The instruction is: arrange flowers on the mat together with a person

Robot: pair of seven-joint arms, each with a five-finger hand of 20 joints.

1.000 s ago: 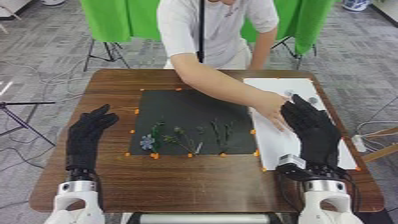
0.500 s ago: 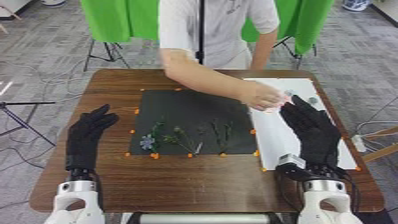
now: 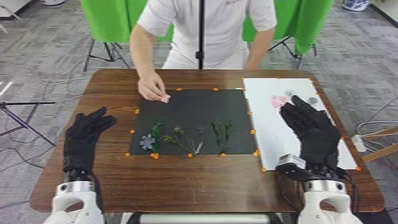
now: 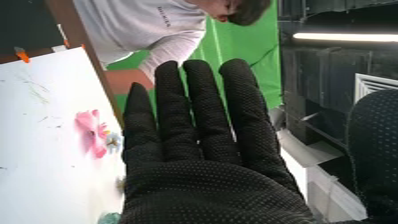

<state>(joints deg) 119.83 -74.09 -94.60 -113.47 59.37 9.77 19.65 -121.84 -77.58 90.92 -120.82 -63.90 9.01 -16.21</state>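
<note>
"What's the person's hand [image 3: 152,88] got?"
"A pink bloom [image 3: 165,98], near the black mat's [image 3: 191,112] far left corner; can't tell its facing."
"And the green stems [image 3: 221,136]?"
"On the mat's near half, long axes roughly near to far, left of them a blue flower [image 3: 147,142]."
"Robot?"
"Left hand [image 3: 83,142] left of the mat, right hand [image 3: 313,127] right; left mostly closed, right open, both empty."

Brn tbl [image 3: 191,182]: 1 blk mat [image 3: 188,112], 1 wht sheet [image 3: 272,130], orange bits [image 3: 155,156].
</note>
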